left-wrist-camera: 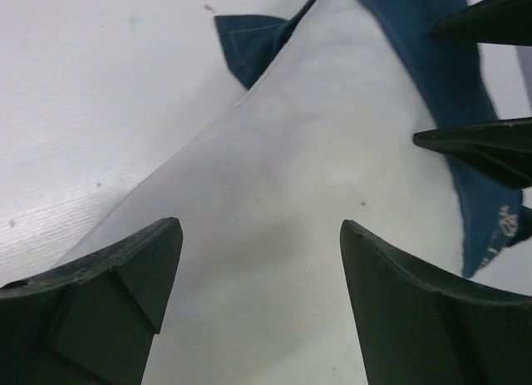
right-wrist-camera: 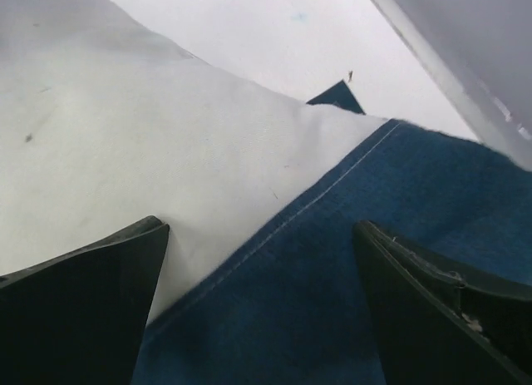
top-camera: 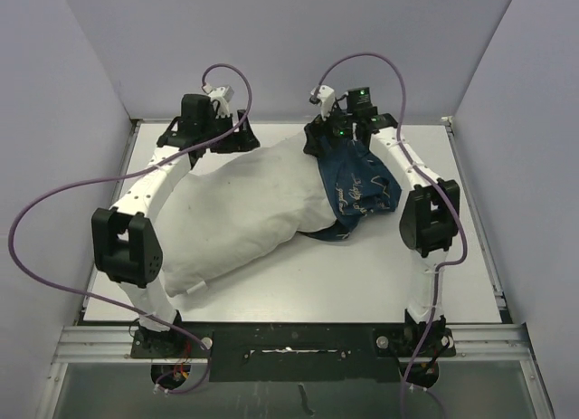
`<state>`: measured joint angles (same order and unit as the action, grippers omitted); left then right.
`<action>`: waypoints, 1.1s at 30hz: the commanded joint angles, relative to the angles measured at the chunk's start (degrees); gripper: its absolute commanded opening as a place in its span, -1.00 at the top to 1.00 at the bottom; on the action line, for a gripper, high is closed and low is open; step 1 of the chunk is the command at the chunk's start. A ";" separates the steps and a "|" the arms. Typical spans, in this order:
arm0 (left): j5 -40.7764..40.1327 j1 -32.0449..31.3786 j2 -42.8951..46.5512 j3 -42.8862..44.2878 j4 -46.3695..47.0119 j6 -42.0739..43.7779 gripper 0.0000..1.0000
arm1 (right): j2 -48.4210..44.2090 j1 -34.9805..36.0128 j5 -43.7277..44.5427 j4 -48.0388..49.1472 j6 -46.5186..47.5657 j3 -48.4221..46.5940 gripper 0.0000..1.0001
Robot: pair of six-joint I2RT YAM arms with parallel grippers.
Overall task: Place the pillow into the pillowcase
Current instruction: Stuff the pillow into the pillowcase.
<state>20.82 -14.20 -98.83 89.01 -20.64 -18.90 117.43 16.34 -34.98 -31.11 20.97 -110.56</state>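
The pillow lies slantwise across the table, its near end toward the left arm's base and its far end pointing at the back right. Only that far end is inside the pillowcase, which sits bunched over the corner like a cap while most of the white stuffing lies bare. Both tools are at the far side, near the mouth of the case. The left gripper hangs over the bare pillow with its jaws apart and nothing between them. The right gripper hangs over the stitched blue hem where it crosses the white cloth, its jaws also wide apart and holding nothing. A small blue corner of the case pokes out from under the pillow on the far side. I judge the step in hand to be drawing the case along the pillow, with the work barely begun and neither tool having a hold on the fabric. The next move calls for the left tool to grip the bare pillow and the right one to pinch the hem, taking only the blue cloth and not the pillow beneath. The right one would then draw the hem toward the near-left end while the left one holds the pillow, so that the case slides on evenly instead of bunching at the corner
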 commanded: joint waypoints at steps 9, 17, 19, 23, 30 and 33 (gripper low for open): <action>1.12 -0.39 -10.99 6.50 -8.19 0.99 -0.41 | 4.79 3.33 22.97 2.77 -10.87 -4.76 -0.36; 14.37 -0.46 -10.54 0.39 1.32 -1.28 0.80 | -0.39 2.19 17.62 0.82 -7.52 -0.60 0.94; 16.96 -0.61 -9.28 -1.74 4.53 -1.20 0.97 | -2.28 1.72 14.17 -0.54 -5.38 0.52 1.00; 21.74 -1.56 -5.43 -7.41 11.54 0.96 1.00 | -5.25 0.17 -1.11 -5.16 -0.66 -0.22 1.00; 25.61 -5.41 3.13 -19.96 34.59 5.16 1.00 | -5.10 3.52 -25.61 -1.03 -9.79 -5.17 1.00; 24.21 -5.09 5.14 -21.90 41.79 1.73 1.00 | -3.59 7.76 -29.06 3.10 -16.41 -8.25 1.00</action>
<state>41.65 -18.35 -100.27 68.47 3.70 -15.77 114.91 17.63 -49.34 -36.25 13.63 -112.99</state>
